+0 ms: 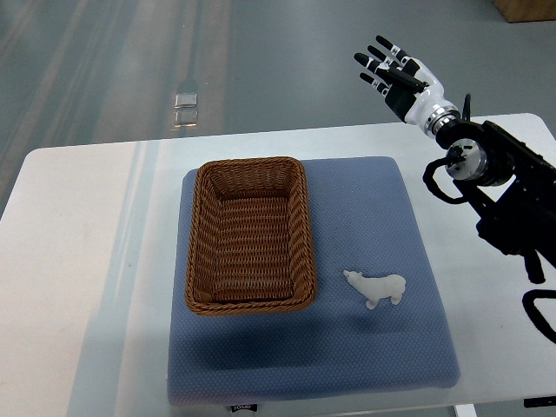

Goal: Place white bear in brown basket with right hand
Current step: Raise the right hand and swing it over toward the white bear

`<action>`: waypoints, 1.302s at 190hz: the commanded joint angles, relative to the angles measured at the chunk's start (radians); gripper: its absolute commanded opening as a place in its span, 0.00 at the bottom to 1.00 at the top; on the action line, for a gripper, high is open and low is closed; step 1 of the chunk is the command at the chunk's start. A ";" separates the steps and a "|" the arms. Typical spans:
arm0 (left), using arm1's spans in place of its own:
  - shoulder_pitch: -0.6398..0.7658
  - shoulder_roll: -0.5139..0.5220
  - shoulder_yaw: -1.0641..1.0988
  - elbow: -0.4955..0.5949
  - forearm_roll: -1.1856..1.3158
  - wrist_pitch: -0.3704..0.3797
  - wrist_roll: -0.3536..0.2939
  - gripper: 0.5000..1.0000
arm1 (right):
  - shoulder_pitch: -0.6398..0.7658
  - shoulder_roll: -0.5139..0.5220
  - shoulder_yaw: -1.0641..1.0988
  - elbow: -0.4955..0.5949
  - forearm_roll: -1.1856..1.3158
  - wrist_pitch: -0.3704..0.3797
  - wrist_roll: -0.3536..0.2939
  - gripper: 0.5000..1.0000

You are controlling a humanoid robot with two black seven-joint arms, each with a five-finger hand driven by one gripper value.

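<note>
**Bear on the mat, my robot hand raised and empty**

Nearest me lies the blue padded fabric mat (391,217), spread on the white tabletop (78,261). The small white bear figurine (376,287) rests on its side on the mat, just beside the right wall of the brown woven wicker basket (250,234), apart from it. The rectangular basket sits on the mat's left half. Farther off, my right robot hand (395,74) hangs beyond the tabletop's far edge, fingers spread, gripping nothing, well apart from the bear.
</note>
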 commanded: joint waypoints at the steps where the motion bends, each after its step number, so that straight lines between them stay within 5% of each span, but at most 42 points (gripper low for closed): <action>1: -0.001 0.000 0.000 -0.001 0.000 -0.001 0.001 1.00 | 0.082 -0.076 -0.136 0.012 -0.105 0.045 -0.039 0.85; 16: -0.005 0.000 0.000 -0.003 0.001 -0.001 0.001 1.00 | 0.149 -0.131 -0.245 0.046 -0.214 0.104 -0.076 0.85; 64: -0.015 0.000 0.000 -0.003 0.003 -0.001 -0.001 1.00 | 0.497 -0.348 -0.731 0.282 -0.443 0.390 -0.388 0.85; 106: -0.023 0.000 0.000 -0.003 0.003 -0.001 0.001 1.00 | 0.655 -0.464 -0.810 0.475 -0.246 0.450 -0.526 0.85; 158: -0.023 0.000 0.000 -0.003 0.005 -0.002 0.001 1.00 | 0.662 -0.592 -0.833 0.695 -0.124 0.435 -0.541 0.84; 247: -0.024 0.000 0.000 -0.001 0.003 -0.001 0.001 1.00 | 0.384 -0.604 -0.785 0.811 -0.180 0.300 -0.472 0.84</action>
